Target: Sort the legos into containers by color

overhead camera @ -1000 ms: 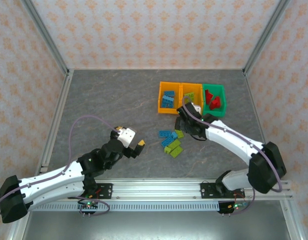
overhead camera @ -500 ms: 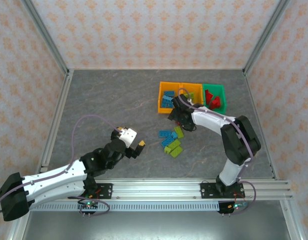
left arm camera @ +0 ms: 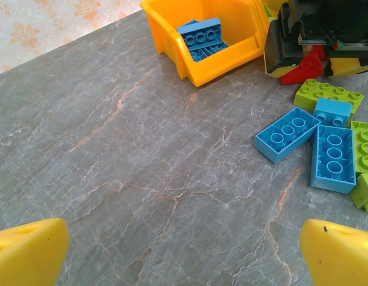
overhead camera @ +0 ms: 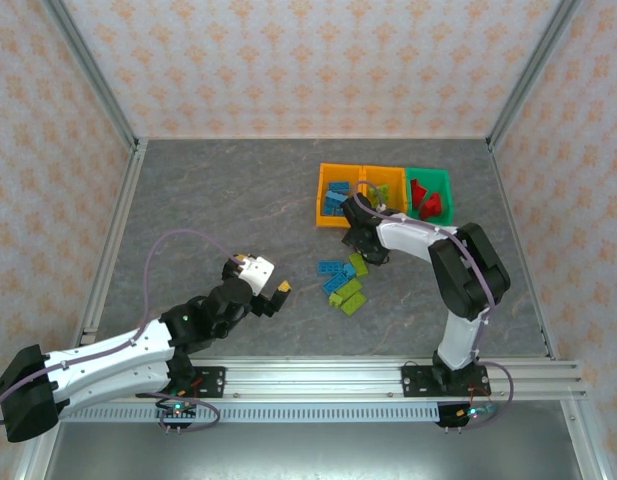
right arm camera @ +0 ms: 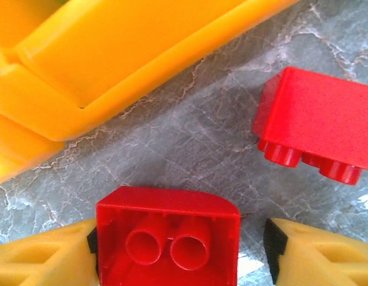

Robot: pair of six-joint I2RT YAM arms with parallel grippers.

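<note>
On the table: blue and lime legos loose, unsorted.
Containers: each partly filled by colour.
Right gripper: fingers apart, straddling red brick beside an orange bin, unclamped.
Left gripper: fingers wide, empty.
Remaining: judged roughly half.

Right gripper beside orange bins (legos nearby).
</note>
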